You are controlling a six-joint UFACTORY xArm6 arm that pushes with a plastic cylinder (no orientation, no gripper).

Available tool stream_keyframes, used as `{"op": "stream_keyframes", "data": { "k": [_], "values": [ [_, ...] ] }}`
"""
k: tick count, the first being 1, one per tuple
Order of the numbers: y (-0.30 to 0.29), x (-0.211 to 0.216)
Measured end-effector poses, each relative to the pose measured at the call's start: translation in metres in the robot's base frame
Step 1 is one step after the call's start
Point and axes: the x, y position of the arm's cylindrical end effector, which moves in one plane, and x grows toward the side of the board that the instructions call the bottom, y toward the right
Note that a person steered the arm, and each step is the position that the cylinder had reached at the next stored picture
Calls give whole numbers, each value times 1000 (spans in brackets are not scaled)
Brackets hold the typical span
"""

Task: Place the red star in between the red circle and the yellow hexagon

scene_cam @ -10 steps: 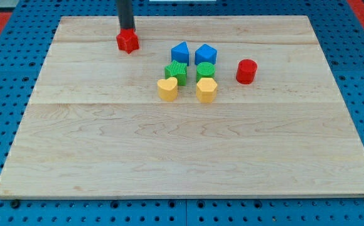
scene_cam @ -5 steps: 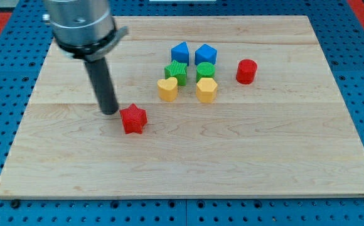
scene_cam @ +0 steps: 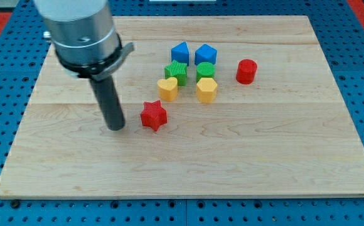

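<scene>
just to the view's left of the red star (scene_cam: pixel 153 116) stood my tip (scene_cam: pixel 115 127), a narrow strip of bare wood between them, so the rod was near the block but not touching it. there is no gripper on this arm, only the straight dark rod, so nothing was grasped or released; the tip merely rested at board height.

the red star sat on the wooden board (scene_cam: pixel 188 169), below and to the view's left of the cluster. the yellow hexagon (scene_cam: pixel 206 90) lay up and to the view's right of the star, and the red circle (scene_cam: pixel 246 71) further right again and a little higher, apart from the hexagon with an open gap between them.

the relation that mattered: star, hexagon and circle ran roughly along one rising diagonal, with the tip at the low left end. a straight push would, i judged, drive the star into the yellow heart (scene_cam: pixel 167 89) or the hexagon rather than into the gap, so the star likely needed to go round beneath the hexagon first.
</scene>
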Motion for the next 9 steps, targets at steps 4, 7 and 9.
{"op": "stream_keyframes", "data": {
  "k": [4, 7, 9],
  "values": [
    [57, -14],
    [156, -4],
    [82, -27]
  ]
}}
